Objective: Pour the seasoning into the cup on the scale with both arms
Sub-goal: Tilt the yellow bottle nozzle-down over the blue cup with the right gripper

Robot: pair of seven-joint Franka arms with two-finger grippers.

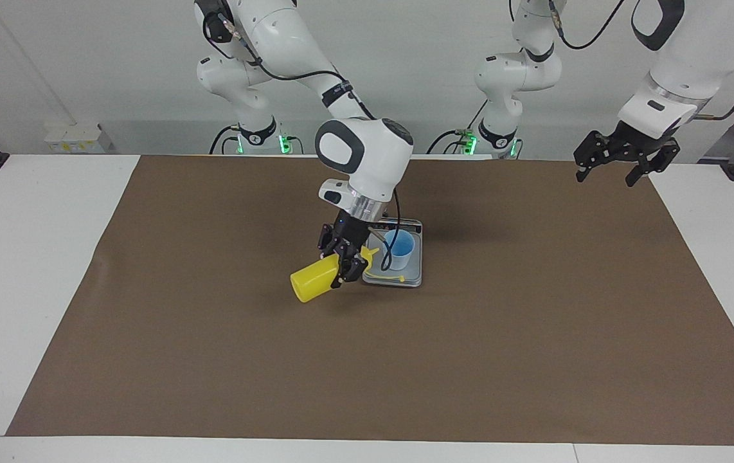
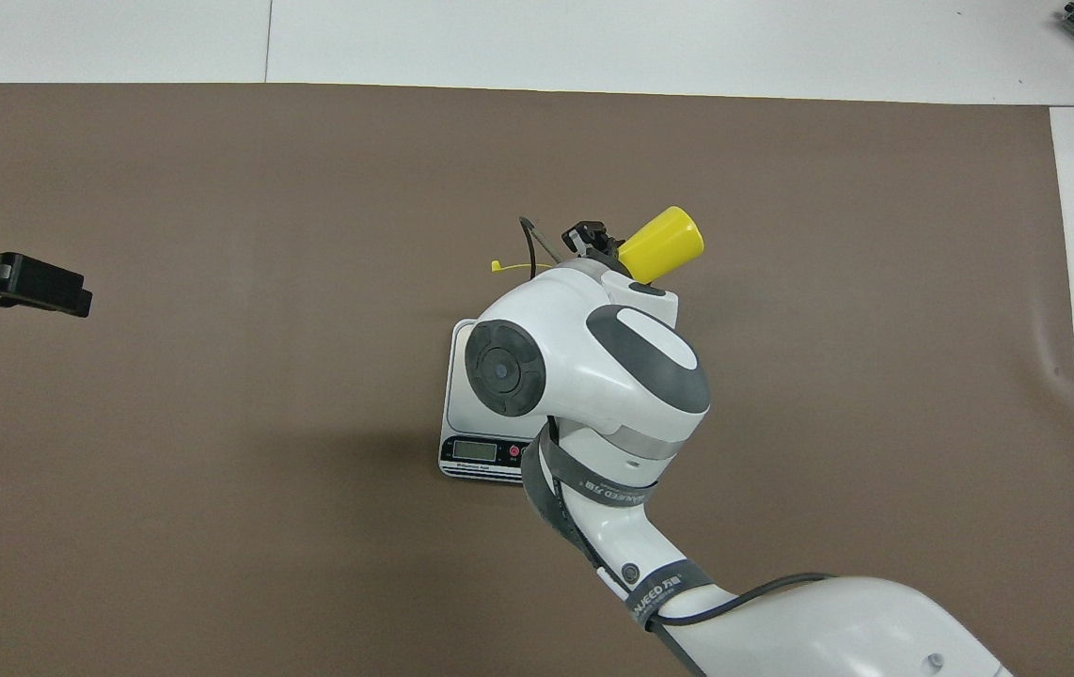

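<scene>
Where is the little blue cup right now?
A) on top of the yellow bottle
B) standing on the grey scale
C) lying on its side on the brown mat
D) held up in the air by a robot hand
B: in the facing view the blue cup stands upright on the scale, while the right gripper holds the tipped yellow bottle beside it.

One bottle (image 1: 315, 279), one cup (image 1: 400, 249), one scale (image 1: 413, 276).
</scene>
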